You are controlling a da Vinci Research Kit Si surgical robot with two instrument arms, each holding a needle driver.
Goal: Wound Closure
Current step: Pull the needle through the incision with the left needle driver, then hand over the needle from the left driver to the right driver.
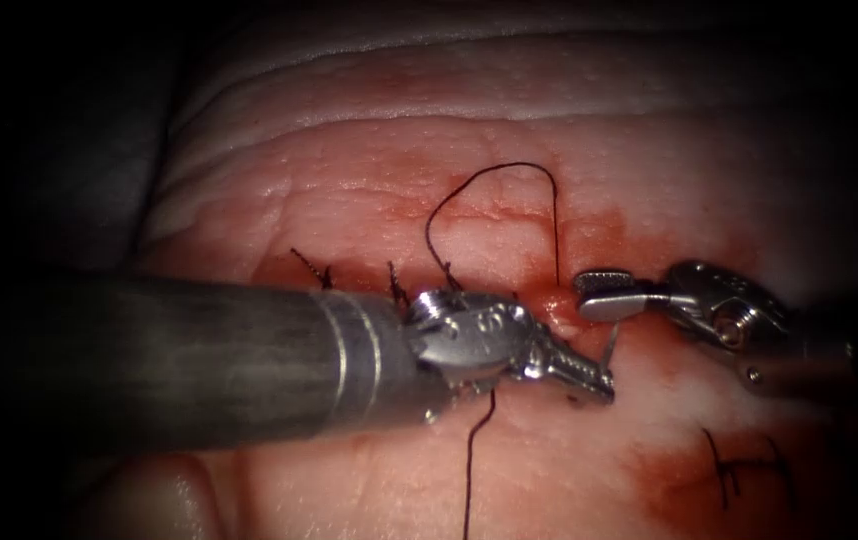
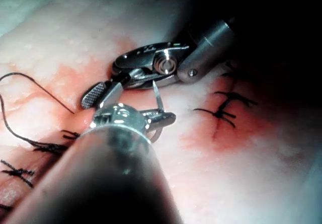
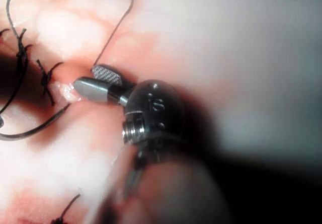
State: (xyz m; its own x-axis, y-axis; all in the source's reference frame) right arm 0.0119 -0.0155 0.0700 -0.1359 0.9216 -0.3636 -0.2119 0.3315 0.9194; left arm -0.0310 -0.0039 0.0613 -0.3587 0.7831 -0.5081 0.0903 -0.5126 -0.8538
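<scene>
Endoscope view: several stitches (image 1: 394, 285) already cross the cut; left tool (image 1: 589, 378) grips the needle (image 1: 611, 345), right tool (image 1: 604, 295) gapes empty, closure unfinished.

We see the tissue (image 1: 369, 170) in pale pink with whitish bands along its far edge, stained by red fluid (image 1: 599, 235) in blotchy patches around the cut (image 1: 549, 300). The thread (image 1: 494, 175) is dark, nearly black, and so are the stitches (image 2: 224, 108) crossing a redder patch. The left tool (image 1: 589, 378) is silver-grey metal on a dull grey shaft. The right tool (image 1: 599, 295) is the same shiny grey, and we note a fine cross-hatched pattern on the inner face of one of its jaws. The needle (image 1: 611, 345) is a thin bright silver.
</scene>
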